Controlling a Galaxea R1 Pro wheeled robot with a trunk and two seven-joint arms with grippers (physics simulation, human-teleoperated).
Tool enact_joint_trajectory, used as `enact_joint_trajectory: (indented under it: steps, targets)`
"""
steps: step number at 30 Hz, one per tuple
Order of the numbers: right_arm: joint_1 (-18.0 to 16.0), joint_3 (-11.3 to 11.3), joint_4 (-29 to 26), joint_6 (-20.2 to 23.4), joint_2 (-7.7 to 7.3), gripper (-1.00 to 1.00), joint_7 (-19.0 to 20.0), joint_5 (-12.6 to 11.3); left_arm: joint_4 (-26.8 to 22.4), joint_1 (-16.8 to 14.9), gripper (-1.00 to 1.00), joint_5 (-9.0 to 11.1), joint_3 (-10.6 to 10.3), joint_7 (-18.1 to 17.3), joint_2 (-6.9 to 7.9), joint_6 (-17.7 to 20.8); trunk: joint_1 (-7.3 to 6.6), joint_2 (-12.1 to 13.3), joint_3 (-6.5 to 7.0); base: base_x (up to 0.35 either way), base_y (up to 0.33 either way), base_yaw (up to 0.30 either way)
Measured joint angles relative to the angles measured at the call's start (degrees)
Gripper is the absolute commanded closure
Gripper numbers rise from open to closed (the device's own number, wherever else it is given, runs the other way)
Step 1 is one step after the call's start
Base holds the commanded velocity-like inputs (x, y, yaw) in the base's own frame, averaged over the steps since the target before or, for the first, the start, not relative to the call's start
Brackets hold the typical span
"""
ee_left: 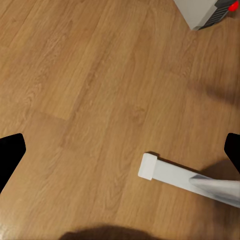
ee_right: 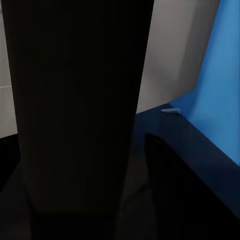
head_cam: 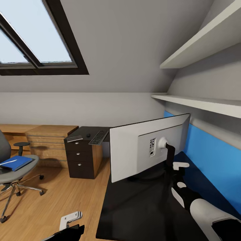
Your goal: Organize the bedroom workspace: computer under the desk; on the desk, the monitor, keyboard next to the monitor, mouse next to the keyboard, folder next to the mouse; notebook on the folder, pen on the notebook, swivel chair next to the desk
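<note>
The monitor (head_cam: pixel 134 150) stands on the black desk (head_cam: pixel 140 207) with its white back toward me. My right gripper (head_cam: pixel 173 168) is at its black stand (ee_right: pixel 75 110), shut on it. On the desk's far section lie the keyboard (head_cam: pixel 98 136), the mouse (head_cam: pixel 88 135) and the dark notebook (head_cam: pixel 74 138). The blue folder (head_cam: pixel 15 163) lies on the swivel chair (head_cam: pixel 20 174) at the left. My left gripper (head_cam: pixel 71 219) (ee_left: pixel 120 150) hangs open over the wood floor, near the desk's white leg (ee_left: pixel 170 172). A corner of the computer (ee_left: pixel 205 12) shows its red light.
A dark drawer cabinet (head_cam: pixel 82 159) sits under the desk's far section, with a light-wood drawer unit (head_cam: pixel 47 142) beside it. White wall shelves (head_cam: pixel 201 102) run above the blue back panel (head_cam: pixel 214 157). A skylight (head_cam: pixel 33 36) is at upper left.
</note>
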Motion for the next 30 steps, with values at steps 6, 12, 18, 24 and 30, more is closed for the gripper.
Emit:
enact_joint_trajectory:
  steps: [6, 12, 18, 24, 30]
  targets:
    - [0.02, -0.08, -0.06, 0.06, -0.03, 1.00, 0.05, 0.08, 0.00, -0.01, -1.00, 0.07, -0.01, 0.00, 0.00, -0.01, 0.00, 0.00, 0.00, 0.000, 0.000, 0.000]
    - [0.02, -0.09, -0.07, 0.07, -0.03, 1.00, 0.06, 0.08, 0.00, -0.01, -1.00, 0.07, -0.01, 0.00, 0.00, -0.02, 0.00, 0.00, 0.00, 0.000, 0.000, 0.000]
    - [0.02, -0.08, -0.10, 0.10, -0.03, 1.00, 0.06, 0.08, 0.00, -0.01, -1.00, 0.07, -0.01, 0.00, 0.00, -0.03, 0.00, 0.00, 0.00, 0.000, -0.021, 0.000]
    - [0.02, -0.06, -0.08, 0.06, -0.03, 1.00, 0.05, 0.07, 0.00, -0.01, -1.00, 0.07, -0.01, 0.04, 0.00, 0.00, 0.00, 0.00, 0.00, 0.000, -0.066, 0.000]
    - [-0.01, -0.04, 0.00, 0.02, -0.02, 1.00, 0.05, 0.07, 0.00, -0.01, -1.00, 0.08, -0.01, 0.09, 0.00, 0.00, 0.00, 0.00, 0.00, 0.000, -0.006, 0.000]
